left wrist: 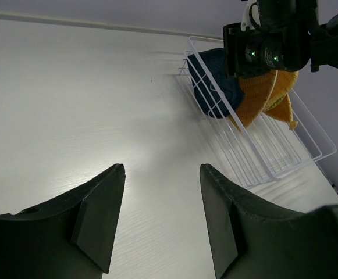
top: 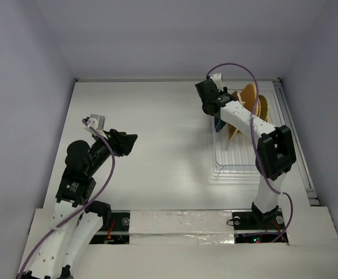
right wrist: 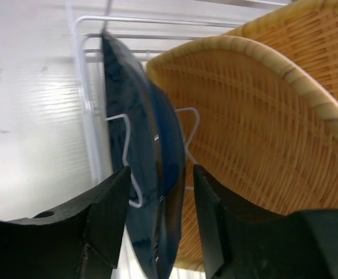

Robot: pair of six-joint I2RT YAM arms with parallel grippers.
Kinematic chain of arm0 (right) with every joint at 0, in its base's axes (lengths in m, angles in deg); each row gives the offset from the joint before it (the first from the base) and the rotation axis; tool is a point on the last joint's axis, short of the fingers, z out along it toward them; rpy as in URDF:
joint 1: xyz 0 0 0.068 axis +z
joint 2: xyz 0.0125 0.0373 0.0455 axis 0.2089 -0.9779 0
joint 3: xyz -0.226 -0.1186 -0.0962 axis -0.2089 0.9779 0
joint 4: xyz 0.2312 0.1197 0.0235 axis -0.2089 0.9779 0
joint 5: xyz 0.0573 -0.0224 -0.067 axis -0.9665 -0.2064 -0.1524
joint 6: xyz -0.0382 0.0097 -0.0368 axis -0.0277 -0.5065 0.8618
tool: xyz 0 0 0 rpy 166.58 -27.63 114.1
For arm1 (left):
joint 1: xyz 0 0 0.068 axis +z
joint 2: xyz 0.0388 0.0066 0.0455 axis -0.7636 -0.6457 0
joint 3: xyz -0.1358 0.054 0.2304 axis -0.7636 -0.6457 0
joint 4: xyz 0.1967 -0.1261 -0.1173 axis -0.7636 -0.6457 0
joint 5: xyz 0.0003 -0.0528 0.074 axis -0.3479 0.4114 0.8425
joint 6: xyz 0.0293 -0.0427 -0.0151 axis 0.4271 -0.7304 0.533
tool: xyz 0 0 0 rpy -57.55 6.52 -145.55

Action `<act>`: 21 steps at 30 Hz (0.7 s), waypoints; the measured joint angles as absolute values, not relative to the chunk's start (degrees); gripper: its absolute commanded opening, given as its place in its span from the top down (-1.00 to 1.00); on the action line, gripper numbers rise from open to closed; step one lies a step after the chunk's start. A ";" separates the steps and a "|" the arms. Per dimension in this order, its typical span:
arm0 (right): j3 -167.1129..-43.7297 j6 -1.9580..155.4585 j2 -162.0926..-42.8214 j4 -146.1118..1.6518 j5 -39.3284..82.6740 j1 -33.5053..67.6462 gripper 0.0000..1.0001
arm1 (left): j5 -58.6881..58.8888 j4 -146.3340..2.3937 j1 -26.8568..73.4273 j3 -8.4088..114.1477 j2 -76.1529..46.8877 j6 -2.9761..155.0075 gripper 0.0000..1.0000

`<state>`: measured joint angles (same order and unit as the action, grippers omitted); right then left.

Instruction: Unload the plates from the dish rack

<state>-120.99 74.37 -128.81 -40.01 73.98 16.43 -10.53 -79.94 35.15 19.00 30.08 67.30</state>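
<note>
The white wire dish rack point(top: 235, 154) lies at the right of the table. At its far end the plates stand on edge between the tines: a dark blue dish point(right wrist: 139, 104) in front, then a woven orange plate point(right wrist: 244, 128) and another point(right wrist: 314, 40) behind it. My right gripper point(right wrist: 160, 170) is open and straddles the blue dish's rim, with a gap on each side. From above, this gripper point(top: 214, 110) hangs over the rack's far left corner, beside the orange plates point(top: 253, 99). My left gripper point(left wrist: 160, 168) is open and holds nothing above bare table, well left of the rack point(left wrist: 262, 151).
White walls enclose the table on the left, back and right. A raised rail point(top: 294, 145) runs along the right edge just beyond the rack. The right arm point(top: 273, 151) reaches over the near half of the rack.
</note>
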 measured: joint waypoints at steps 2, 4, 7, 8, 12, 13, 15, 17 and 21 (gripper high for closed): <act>-121.55 74.37 -129.80 -39.59 74.81 15.93 0.06 | -10.62 -79.94 35.17 19.00 30.10 67.32 0.00; -122.49 74.37 -130.85 -39.24 75.66 15.36 0.14 | -10.69 -79.94 35.17 19.00 30.10 67.32 0.00; -123.15 74.51 -131.92 -38.96 76.32 15.01 0.28 | -10.69 -79.94 35.15 19.00 30.12 67.30 0.00; -123.17 74.64 -132.14 -38.78 76.51 14.95 0.36 | -10.71 -79.94 35.15 19.00 30.14 67.30 0.00; -124.07 75.10 -132.88 -38.15 77.24 14.95 0.57 | -10.71 -79.94 35.17 19.00 30.14 67.28 0.00; -124.33 75.45 -133.16 -37.87 77.87 14.95 0.61 | -10.71 -79.94 35.15 19.00 30.14 67.28 0.00; -124.88 75.75 -133.67 -37.17 78.96 14.95 0.75 | -10.71 -79.92 35.15 19.00 30.16 67.28 0.00; -124.92 75.82 -133.75 -37.10 79.44 14.97 0.83 | -10.71 -79.92 35.15 19.00 30.16 67.26 0.00; -124.92 75.84 -133.84 -37.12 79.95 15.06 0.96 | -10.73 -79.92 35.15 19.00 30.18 67.19 0.00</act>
<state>-124.92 75.84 -133.84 -37.12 79.95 15.06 -10.73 -79.92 35.15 19.00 30.18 67.19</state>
